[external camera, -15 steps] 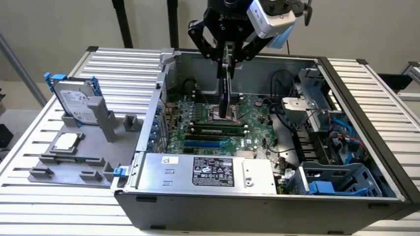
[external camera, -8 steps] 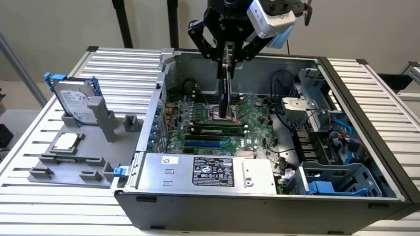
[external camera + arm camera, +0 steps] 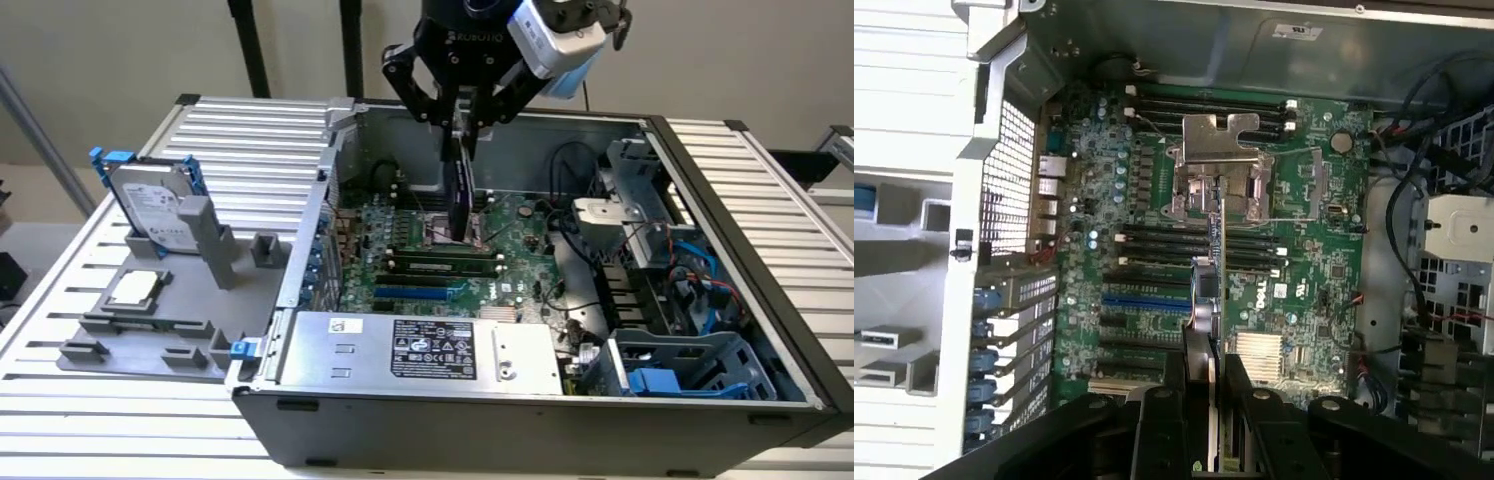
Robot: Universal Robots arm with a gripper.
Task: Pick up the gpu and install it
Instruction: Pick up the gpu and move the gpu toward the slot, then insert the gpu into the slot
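Ribbed light-metal tabletop (image 3: pixel 254 130) carries everything you have in front of you: an open computer case (image 3: pixel 534 430) lying on its side, and a grey parts holder (image 3: pixel 174 335) just beside it on the exterior view's left. Your gripper (image 3: pixel 461 120) hangs over the middle of the case, its two fingers clamped on the top edge of the gpu (image 3: pixel 462 190). You hold the card upright and on edge, its length running down toward the green motherboard (image 3: pixel 441 275). Its lower end sits over the board, near the metal processor socket. Whether it touches the board cannot be told. From the wrist view, the gripper (image 3: pixel 1199 405) pinches the gpu (image 3: pixel 1204 295), seen edge-on as a thin strip over the motherboard (image 3: pixel 1304 270). On the holder, a silver hard drive (image 3: pixel 154 205) with blue rails stands upright, and a small square chip (image 3: pixel 134 288) lies flat near it. A grey power supply (image 3: pixel 400 350) with a label on top occupies the near side of the case.
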